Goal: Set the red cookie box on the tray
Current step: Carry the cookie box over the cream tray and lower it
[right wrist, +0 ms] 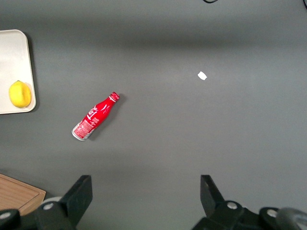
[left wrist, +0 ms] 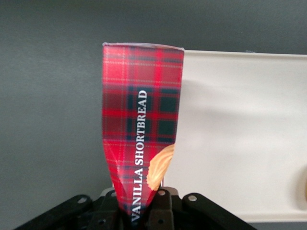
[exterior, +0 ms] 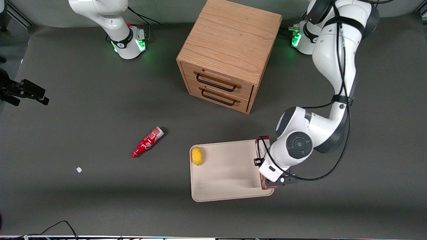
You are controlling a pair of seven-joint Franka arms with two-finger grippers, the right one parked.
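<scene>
A yellow lemon (exterior: 197, 155) is seen lying in the tray (exterior: 227, 186), close to the rim at the end toward the parked arm; the rest of the tray's floor is bare. The tray rests on the dark table (exterior: 100, 200), nearer the front camera than the wooden drawer cabinet (exterior: 227, 53), whose two drawers are shut.

The red cookie box (left wrist: 141, 143) is found at the tray's edge toward the working arm's end. From the front, most of it is covered by the arm's wrist, and only its two ends can be made out. Whether the box rests on the tray or is held just above it cannot be told.

In the left wrist view the gripper (left wrist: 144, 211) is seen clamped on one end of the box, its fingers pressed against the tartan sides, so that the box is pinched narrow there. The fingertips are partly cut off.

A red bottle (exterior: 147, 142) lies on its side on the table, well apart from the tray, toward the parked arm's end. A small white scrap (exterior: 79, 169) lies farther that way.
</scene>
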